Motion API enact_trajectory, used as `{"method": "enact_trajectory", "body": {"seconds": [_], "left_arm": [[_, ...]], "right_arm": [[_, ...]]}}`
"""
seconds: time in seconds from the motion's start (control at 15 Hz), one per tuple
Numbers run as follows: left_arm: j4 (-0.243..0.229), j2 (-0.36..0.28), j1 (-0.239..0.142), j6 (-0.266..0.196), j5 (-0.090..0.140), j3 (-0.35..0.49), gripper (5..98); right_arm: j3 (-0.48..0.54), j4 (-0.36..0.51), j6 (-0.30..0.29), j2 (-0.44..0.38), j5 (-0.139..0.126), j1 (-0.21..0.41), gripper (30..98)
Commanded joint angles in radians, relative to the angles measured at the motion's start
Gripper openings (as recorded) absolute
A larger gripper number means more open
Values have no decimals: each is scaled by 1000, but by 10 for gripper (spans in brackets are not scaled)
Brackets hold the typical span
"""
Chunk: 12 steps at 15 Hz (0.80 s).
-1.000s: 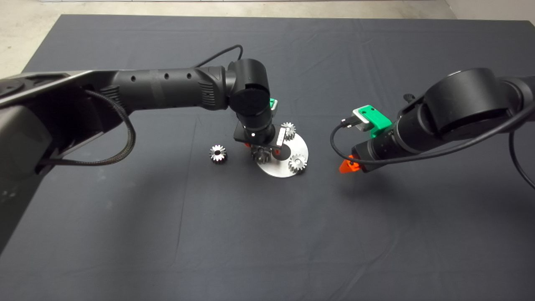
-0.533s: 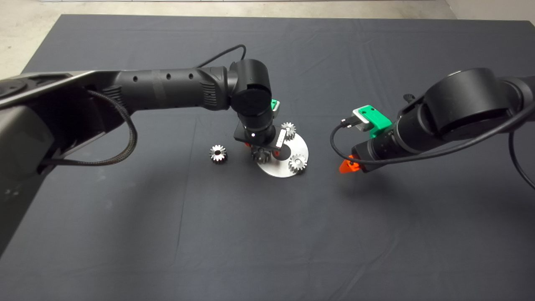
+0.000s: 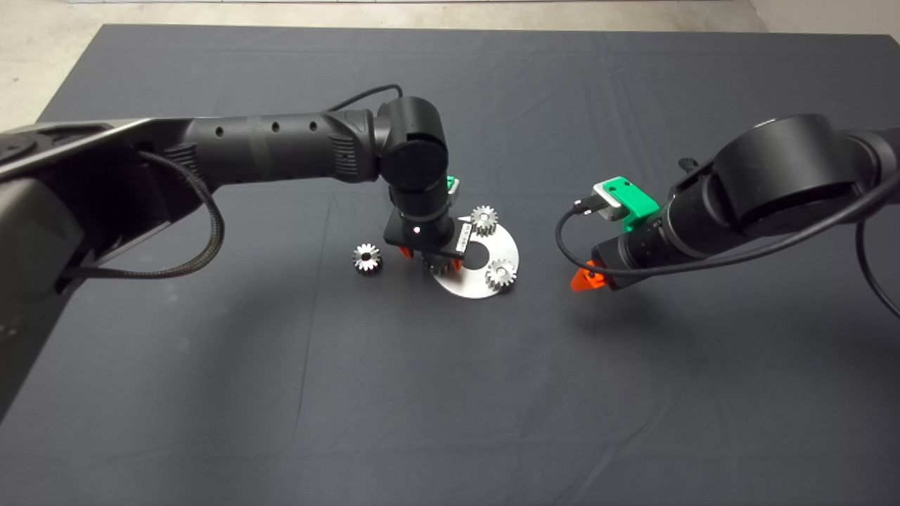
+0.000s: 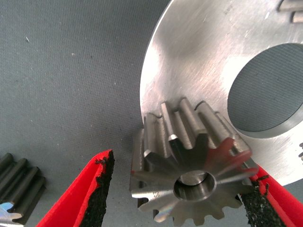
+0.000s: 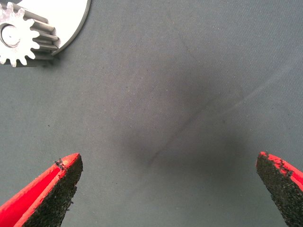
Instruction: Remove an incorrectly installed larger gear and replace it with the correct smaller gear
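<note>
A dark grey mat covers the counter in front of me, creased in long faint lines. Near its middle lies a round silver metal plate with a large hole through its centre. Two small silver gears stand on that plate, one at its far edge, one at its right edge. Pale floor shows beyond the mat's far left corner.
</note>
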Motion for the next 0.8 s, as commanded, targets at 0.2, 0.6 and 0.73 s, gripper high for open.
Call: {"method": "enact_trajectory", "body": {"seconds": [0.2,0.6,0.73], "left_arm": [[4,-6,-11,-3,-8,-2,619],[74,0,-10,-7,-66,-10,615],[74,3,-8,-10,-65,-10,615]], "right_arm": [[9,10,6,1,-115,18,970],[9,10,6,3,-116,19,970],[9,10,6,3,-115,18,969]]}}
